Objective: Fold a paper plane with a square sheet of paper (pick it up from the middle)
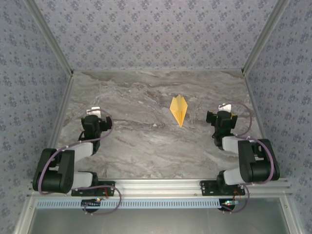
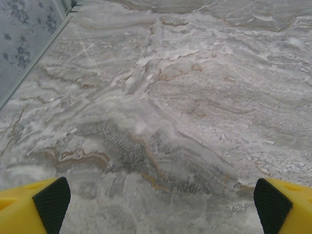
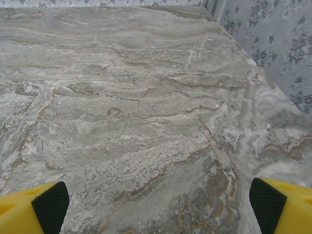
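Nearest you, the aluminium rail (image 1: 161,185) runs along the near edge of the marble table (image 1: 131,146), well on the near side of the paper plane (image 1: 179,110). The arm bases (image 1: 92,189) are bolted to it, one to the plane's near left and one to its near right. Farther in, the left gripper (image 1: 94,112) sits well to the left of the plane, at about the same depth and apart from it. Its jaws stand wide: in the left wrist view you see its two dark pads (image 2: 51,202) at the lower corners, with bare marble across the gap. The right gripper (image 1: 224,108) sits to the right of the plane, nearer to it than the left gripper but clear of it. Its jaws also stand wide, and the right wrist view gives you a like pair of pads spread apart over bare marble. Neither tool holds anything. Between the two, the plane lies flat on the table. It is a narrow yellow-orange dart with a centre crease, its point toward the rail and its broader tail turned away from it. Beyond the plane, the marble ends at the far wall (image 1: 161,34), papered in a blue-grey floral pattern. The same paper lines the side walls (image 1: 29,97) to the plane's left and right.
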Robot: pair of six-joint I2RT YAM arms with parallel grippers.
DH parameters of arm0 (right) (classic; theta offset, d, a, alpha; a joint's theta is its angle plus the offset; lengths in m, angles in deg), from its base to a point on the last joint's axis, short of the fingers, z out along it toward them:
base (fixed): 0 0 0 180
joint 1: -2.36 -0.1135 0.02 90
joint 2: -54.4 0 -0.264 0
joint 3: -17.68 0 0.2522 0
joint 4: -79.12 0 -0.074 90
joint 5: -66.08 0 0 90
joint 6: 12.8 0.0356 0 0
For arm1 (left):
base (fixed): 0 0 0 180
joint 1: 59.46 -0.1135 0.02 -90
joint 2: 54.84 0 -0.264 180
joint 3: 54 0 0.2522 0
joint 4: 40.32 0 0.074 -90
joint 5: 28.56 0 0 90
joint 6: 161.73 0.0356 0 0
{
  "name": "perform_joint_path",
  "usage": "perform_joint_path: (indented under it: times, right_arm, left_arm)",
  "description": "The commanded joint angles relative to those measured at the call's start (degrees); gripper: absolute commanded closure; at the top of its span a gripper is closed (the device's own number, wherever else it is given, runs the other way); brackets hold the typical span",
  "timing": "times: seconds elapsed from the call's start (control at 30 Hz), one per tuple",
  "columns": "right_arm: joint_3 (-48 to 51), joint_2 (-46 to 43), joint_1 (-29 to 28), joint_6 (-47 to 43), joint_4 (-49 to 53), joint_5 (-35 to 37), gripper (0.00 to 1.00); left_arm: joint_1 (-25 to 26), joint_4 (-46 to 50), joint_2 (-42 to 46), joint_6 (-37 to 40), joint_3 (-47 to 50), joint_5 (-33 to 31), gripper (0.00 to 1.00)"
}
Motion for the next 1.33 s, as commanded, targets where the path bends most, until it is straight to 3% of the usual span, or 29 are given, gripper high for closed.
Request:
perform_joint_path:
  times: [0.0,0.2,0.53,1.2,1.3]
  right_arm:
    - [-0.35,2.33,1.49,-1.91,-5.94,-4.42,0.00]
    - [1.12,5.72,2.01,-2.40,-11.51,-7.13,0.00]
    - [0.10,5.33,3.14,-1.66,-8.83,-8.99,0.00]
    - [0.18,5.35,3.16,-1.65,-8.87,-9.27,0.00]
    - [0.88,4.93,3.19,-4.60,-9.51,-17.14,0.00]
  left_arm:
    - [-2.49,-5.36,-0.82,2.06,-2.11,4.88,0.01]
    - [-5.59,-8.76,-2.19,0.96,-1.40,8.13,0.01]
    - [-6.57,-14.80,-12.41,0.38,-3.37,8.31,0.01]
    - [-6.48,-11.68,-12.56,0.19,-4.89,6.74,0.01]
    - [-6.48,-11.77,-12.59,0.16,-4.88,6.76,0.01]
